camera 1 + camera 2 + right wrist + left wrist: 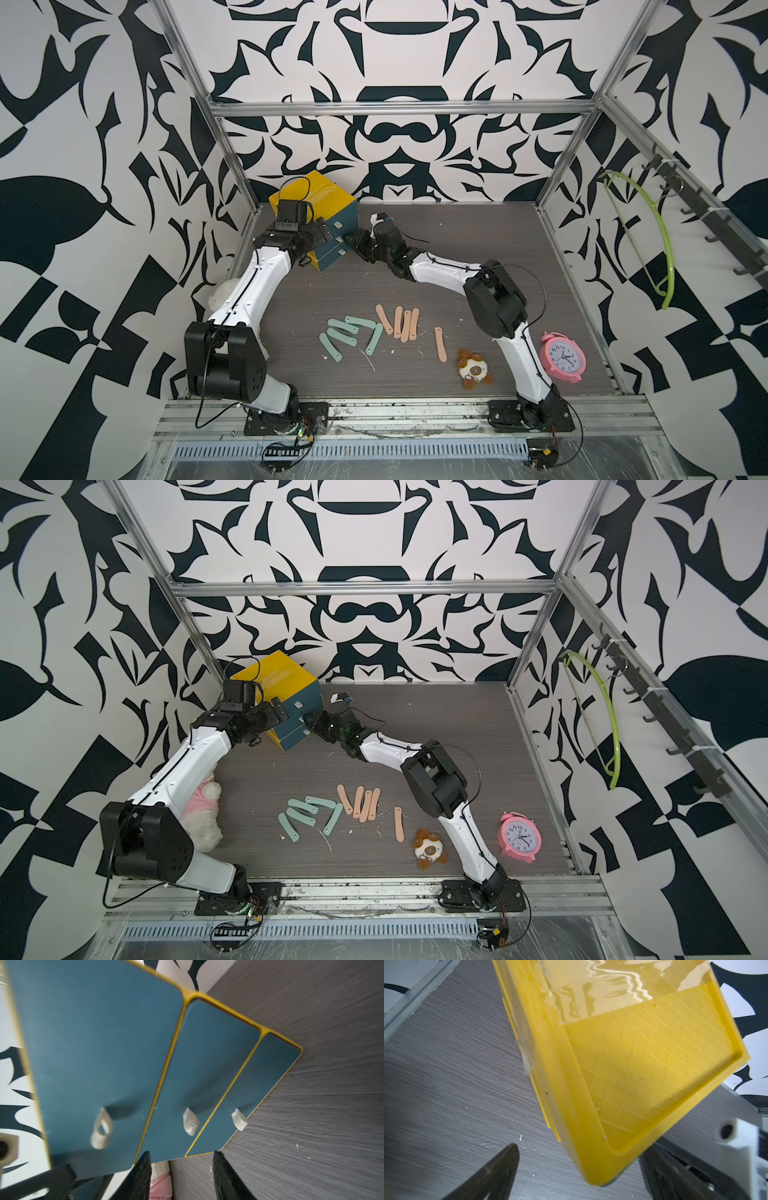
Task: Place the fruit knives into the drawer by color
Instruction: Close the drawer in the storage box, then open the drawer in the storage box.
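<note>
Yellow cabinet (312,194) with three shut blue drawers (207,1064) stands at the worktop's (478,249) far left corner. The left hand (581,1157) gapes wide around one cabinet corner. The right hand (180,1153), half open and empty, faces the drawer fronts. Teal knives (351,332), then pink knives (401,322), lie mid-worktop toward the near edge.

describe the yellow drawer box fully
The drawer box is a yellow plastic shell with three teal drawer fronts, all shut, each with a whitish loop pull. Clear tape crosses its gridded top. It stands angled at the table's far left corner; the open left gripper straddles one corner, the right gripper faces the fronts.
</note>
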You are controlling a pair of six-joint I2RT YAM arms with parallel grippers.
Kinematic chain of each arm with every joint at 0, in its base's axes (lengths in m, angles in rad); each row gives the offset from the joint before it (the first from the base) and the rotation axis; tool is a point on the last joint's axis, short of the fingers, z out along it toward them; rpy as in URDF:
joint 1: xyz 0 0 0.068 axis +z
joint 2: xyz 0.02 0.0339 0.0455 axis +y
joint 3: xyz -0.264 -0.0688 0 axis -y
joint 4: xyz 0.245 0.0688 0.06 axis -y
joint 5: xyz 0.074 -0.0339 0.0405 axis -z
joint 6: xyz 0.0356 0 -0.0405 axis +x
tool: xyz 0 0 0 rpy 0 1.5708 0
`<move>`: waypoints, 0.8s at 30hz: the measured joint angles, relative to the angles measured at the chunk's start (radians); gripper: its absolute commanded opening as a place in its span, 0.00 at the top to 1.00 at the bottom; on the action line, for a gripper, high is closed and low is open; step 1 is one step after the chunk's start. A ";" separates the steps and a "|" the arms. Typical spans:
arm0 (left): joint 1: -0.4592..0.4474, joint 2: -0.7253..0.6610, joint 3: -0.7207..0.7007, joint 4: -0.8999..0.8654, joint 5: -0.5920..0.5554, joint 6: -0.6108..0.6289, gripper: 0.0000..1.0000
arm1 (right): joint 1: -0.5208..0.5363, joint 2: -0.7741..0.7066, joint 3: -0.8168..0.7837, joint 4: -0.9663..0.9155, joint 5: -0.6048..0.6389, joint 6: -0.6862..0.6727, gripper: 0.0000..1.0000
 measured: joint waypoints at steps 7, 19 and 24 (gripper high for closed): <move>0.001 0.000 0.000 -0.005 -0.002 -0.002 0.01 | 0.002 0.077 0.044 0.011 -0.004 0.043 0.48; 0.001 0.000 0.000 -0.005 0.007 -0.002 0.01 | 0.002 0.124 0.113 0.052 -0.002 0.074 0.54; 0.001 0.000 -0.008 -0.006 0.014 -0.002 0.01 | 0.002 0.139 0.141 0.059 0.000 0.083 0.76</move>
